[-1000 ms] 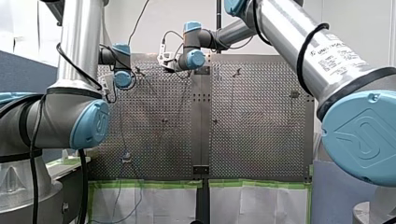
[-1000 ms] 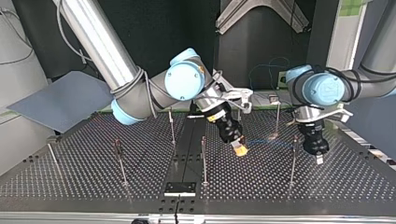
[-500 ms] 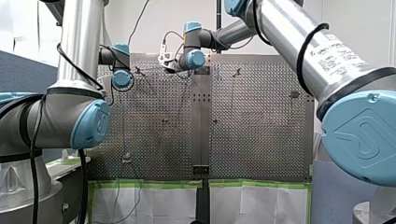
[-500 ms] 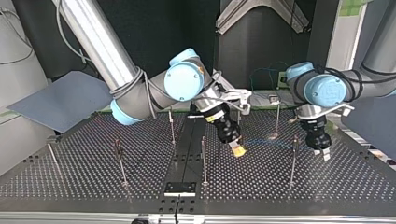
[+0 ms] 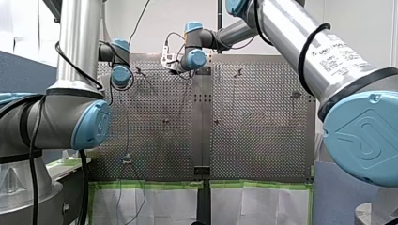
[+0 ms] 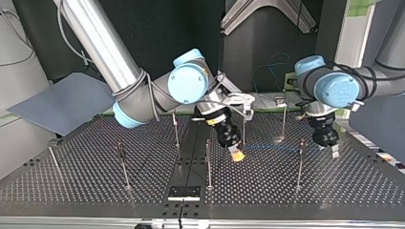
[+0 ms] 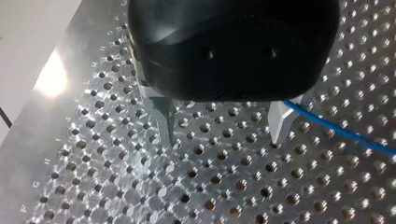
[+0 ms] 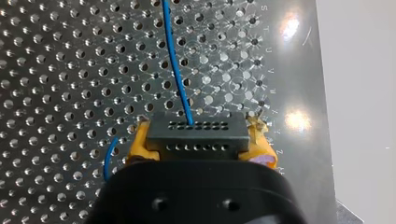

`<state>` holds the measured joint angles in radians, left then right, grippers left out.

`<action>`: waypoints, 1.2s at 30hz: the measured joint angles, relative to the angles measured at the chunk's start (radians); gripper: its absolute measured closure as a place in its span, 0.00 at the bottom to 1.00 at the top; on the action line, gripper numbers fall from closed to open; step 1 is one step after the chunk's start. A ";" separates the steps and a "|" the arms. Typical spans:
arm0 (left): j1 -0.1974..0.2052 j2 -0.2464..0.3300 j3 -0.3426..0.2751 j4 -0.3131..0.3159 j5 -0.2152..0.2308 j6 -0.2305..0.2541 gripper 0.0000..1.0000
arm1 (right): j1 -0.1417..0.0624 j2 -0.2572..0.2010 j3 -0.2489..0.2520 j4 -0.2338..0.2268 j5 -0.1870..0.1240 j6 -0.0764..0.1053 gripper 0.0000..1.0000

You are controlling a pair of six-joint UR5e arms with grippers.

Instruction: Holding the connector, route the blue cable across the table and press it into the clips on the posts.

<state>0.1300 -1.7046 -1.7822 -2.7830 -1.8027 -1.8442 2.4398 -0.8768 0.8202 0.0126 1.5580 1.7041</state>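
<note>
Connector (image 8: 198, 135) hides most of the yellow pads (image 8: 139, 142); cable (image 8: 175, 60) runs out of view; post (image 6: 208, 164) clips too small.

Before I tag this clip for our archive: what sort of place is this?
Probably a robotics lab bench: perforated metal table, thin posts, my left arm and my right arm over a blue cable.

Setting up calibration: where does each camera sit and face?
Front: behind and above the arms, facing over the table; both arms show.
Top: across the table, facing the arms; left end effector and right end effector show.
Left wrist: along the open left end effector, onto the table.
Right wrist: along the right end effector, gripping the connector.
Shared: top and wrist views show the blue cable.
</note>
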 joint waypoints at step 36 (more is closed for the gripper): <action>-0.042 0.302 -0.159 -0.237 0.150 -0.014 0.00 | 0.000 0.000 -0.005 0.012 0.003 0.000 1.00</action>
<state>0.0879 -1.4025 -1.9415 -3.0196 -1.6531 -1.8586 2.4395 -0.8768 0.8151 0.0248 1.5613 1.7045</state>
